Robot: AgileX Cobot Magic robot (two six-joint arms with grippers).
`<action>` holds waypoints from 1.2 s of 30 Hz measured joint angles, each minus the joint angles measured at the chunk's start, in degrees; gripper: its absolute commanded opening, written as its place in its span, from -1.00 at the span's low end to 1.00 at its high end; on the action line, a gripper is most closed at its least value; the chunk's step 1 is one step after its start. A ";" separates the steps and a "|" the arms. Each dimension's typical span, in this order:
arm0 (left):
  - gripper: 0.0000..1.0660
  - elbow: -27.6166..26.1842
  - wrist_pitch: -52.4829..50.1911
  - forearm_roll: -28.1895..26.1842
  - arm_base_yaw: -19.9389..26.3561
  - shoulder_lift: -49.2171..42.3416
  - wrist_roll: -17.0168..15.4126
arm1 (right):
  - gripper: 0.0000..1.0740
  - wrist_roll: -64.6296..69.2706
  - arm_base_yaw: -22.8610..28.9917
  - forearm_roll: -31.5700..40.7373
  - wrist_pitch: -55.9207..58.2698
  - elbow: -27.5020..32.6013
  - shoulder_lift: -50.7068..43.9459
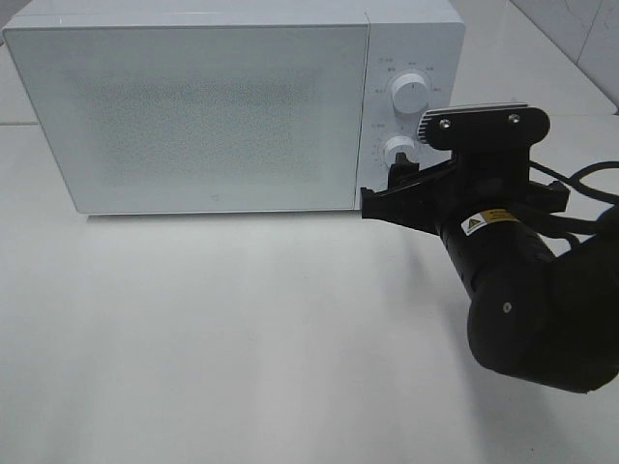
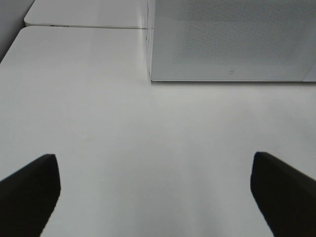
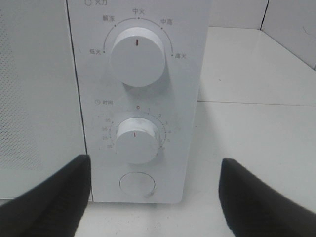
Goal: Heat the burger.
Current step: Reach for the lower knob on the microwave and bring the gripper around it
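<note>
The right arm (image 1: 527, 309) enters from the near right and reaches toward the far side, its dark forearm slanting up and leftward; the right gripper (image 1: 464, 198) at its end points to the far side, held roughly level; its two black fingers (image 3: 49, 202) stand wide apart, with nothing clasped between them; the left gripper (image 2: 158, 197) tilts downward and toward the far side; its fingers (image 2: 29, 192) are likewise spread wide, gripping nothing.

Microwave (image 1: 232, 106) on table (image 1: 242, 338), toward rear. Door (image 1: 174, 126) left, control panel (image 3: 185, 98) right. Upper knob (image 3: 137, 57) above lower knob (image 3: 137, 139), button (image 3: 137, 184) beneath.
</note>
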 measured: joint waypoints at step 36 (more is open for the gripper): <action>0.83 0.00 0.00 0.00 0.00 0.00 0.00 | 0.43 0.63 -5.21 -2.12 0.00 -14.67 13.81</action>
